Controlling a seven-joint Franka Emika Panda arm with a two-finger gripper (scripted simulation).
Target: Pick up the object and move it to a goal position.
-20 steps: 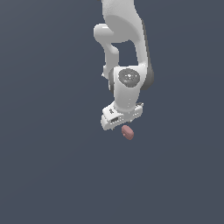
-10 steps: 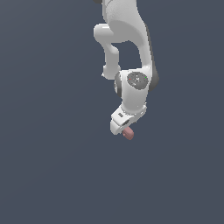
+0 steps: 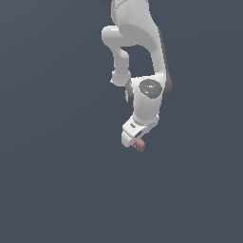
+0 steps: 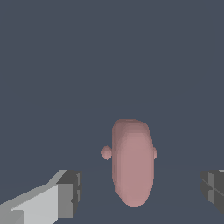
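- In the wrist view the claw [image 4: 139, 192] is released: its two grey fingertips [image 4: 70, 194] stand wide apart with nothing held.
- The pink bean-shaped lump [image 4: 132, 162] lies between them, touching neither one.
- In the exterior view the lump [image 3: 140, 146] peeks out at about 5 o'clock from the claw's [image 3: 134, 141] tip.
- I think the claw should keep the lump in the middle, then squeeze slowly on its long sides.
- Farther back is only the dark grey floor [image 3: 52, 180].
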